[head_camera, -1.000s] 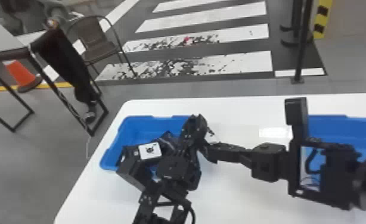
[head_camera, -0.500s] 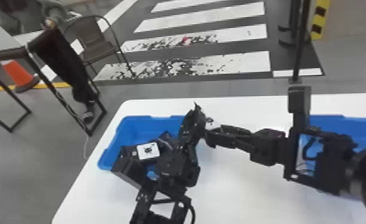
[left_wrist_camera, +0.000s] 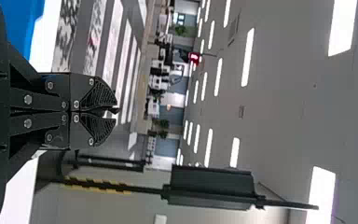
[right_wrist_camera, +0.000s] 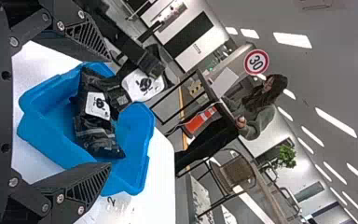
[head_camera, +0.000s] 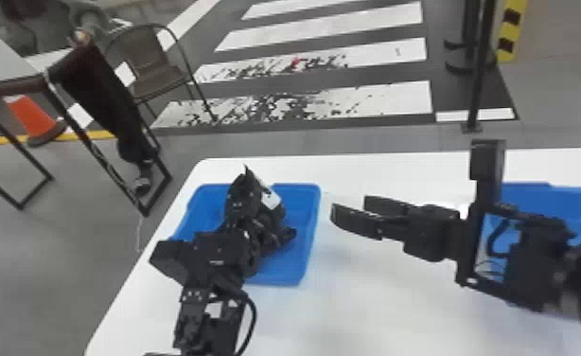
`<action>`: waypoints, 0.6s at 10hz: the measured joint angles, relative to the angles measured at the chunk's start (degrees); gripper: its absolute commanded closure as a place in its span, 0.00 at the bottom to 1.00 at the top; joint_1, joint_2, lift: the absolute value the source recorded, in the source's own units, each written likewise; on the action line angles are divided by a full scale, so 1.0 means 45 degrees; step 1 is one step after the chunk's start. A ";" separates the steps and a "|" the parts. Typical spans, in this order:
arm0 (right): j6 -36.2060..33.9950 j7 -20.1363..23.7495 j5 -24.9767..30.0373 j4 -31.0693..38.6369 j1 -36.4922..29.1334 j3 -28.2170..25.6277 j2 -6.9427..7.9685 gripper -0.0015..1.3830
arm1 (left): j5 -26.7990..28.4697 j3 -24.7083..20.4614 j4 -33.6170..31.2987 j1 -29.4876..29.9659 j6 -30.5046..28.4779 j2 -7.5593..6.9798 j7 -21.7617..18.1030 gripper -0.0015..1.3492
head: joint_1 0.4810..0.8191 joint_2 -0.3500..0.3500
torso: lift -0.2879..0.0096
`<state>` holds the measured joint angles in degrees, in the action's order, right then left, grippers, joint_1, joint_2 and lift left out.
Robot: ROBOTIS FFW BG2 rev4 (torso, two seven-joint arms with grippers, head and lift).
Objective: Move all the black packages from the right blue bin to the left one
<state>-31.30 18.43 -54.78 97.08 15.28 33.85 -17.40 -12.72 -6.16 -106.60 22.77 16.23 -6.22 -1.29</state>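
1. Packages, black with white labels, are seen at the left blue bin: one labelled package is held inside its walls, and a second labelled package is seen by its far edge, right up against the left arm.
2. And over that bin, the left gripper is posed, its arm brought in from the bottom edge of the head view.
3. In the left wrist view, the left gripper is seen drawn tight, fingers together; no package is pinched there.
4. Across now to the right gripper: it is placed just beside the left bin, on its right, above the white table.
5. Wide apart, that one! By the right wrist view, nothing is gripped by the right gripper, and the left bin is framed between its fingers, farther off.
6. Behind the right arm, the right blue bin is partly covered; its contents cannot be made out.
7. Beyond the table, a chair, an orange cone and a striped crosswalk are seen.
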 measured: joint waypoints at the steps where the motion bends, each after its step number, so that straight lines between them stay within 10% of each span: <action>1: 0.0019 0.0054 -0.0073 -0.0022 -0.0082 -0.0104 -0.0002 0.19 | 0.0738 -0.0370 0.0924 -0.0505 0.0020 0.0010 0.0362 0.59 | 0.63 1.00 | 0.45; 2: 0.0043 0.0174 -0.0053 -0.0016 -0.0270 -0.0372 -0.0002 0.19 | 0.0954 -0.0445 0.1561 -0.0777 0.0074 0.0005 0.0510 0.18 | 0.63 1.00 | 0.45; 3: 0.0122 0.0263 0.0226 0.0203 -0.0661 -0.0911 0.0003 0.19 | 0.0782 -0.0347 0.1777 -0.0738 0.0573 0.0030 0.0507 0.02 | 0.63 1.00 | 0.45; 6: 0.1052 0.0399 0.3927 0.2203 -0.3014 -0.4269 0.0193 0.19 | 0.0088 0.0435 0.1497 -0.0104 0.2507 0.0123 -0.0042 0.10 | 0.63 0.97 | 0.45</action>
<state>-26.57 20.22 -37.11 106.99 1.72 14.64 -16.53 -12.32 -4.21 -99.86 22.30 27.51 -5.67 -1.48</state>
